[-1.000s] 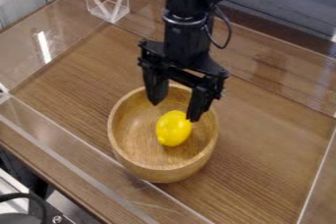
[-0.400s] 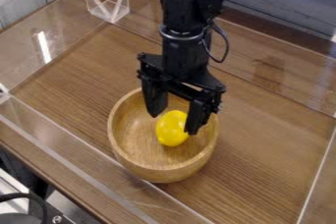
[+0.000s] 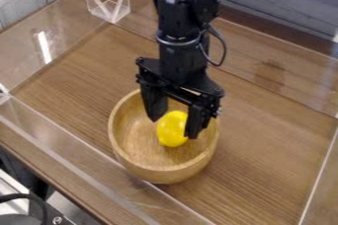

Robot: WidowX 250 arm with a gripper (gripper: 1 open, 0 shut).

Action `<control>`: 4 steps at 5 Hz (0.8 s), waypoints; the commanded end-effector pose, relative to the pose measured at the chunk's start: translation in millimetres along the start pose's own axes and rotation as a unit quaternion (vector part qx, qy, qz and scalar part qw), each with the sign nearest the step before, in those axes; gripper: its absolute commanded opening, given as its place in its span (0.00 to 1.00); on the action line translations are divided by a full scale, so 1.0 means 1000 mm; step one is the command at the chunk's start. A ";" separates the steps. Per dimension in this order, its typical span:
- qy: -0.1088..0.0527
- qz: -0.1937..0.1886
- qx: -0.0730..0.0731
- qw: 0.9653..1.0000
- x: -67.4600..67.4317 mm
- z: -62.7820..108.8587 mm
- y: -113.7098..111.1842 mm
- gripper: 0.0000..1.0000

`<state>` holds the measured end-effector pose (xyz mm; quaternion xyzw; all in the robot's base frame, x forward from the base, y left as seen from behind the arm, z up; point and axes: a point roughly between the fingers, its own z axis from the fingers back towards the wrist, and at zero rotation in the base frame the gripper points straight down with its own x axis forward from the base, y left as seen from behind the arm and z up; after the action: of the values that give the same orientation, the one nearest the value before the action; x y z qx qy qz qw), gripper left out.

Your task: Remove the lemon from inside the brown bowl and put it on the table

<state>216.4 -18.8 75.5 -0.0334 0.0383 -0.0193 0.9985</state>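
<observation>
Your black robot gripper [image 3: 177,115] pointing straight down into the round light-brown wooden bowl [image 3: 136,153], fingers [image 3: 153,105] spread wide apart, the small bright yellow lemon [image 3: 173,129] resting in the bowl between them, unclamped, on the brown wood-grain table [image 3: 93,71].

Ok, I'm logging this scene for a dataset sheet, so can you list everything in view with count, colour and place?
lemon: one, bright yellow, inside the bowl, between the open gripper fingers.
brown bowl: one, light-brown wood, on the table at lower centre.
table: one, brown wood grain, fills most of the view.
acrylic walls: clear, along the table's edges.
clear stand: one, transparent, at the table's far left edge; what it is cannot be told.
arm: one, black, coming down from the top centre.
gripper: one, black, open, pointing down into the bowl, fingers either side of the lemon.
</observation>
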 end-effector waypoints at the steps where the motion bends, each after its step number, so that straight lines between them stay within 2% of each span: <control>1: -0.032 -0.008 -0.008 0.999 0.002 0.011 0.001 1.00; 4: -0.046 -0.019 -0.026 0.998 -0.001 0.013 0.002 1.00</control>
<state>212.4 -17.0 79.4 -0.0617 0.0134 -0.0356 0.9974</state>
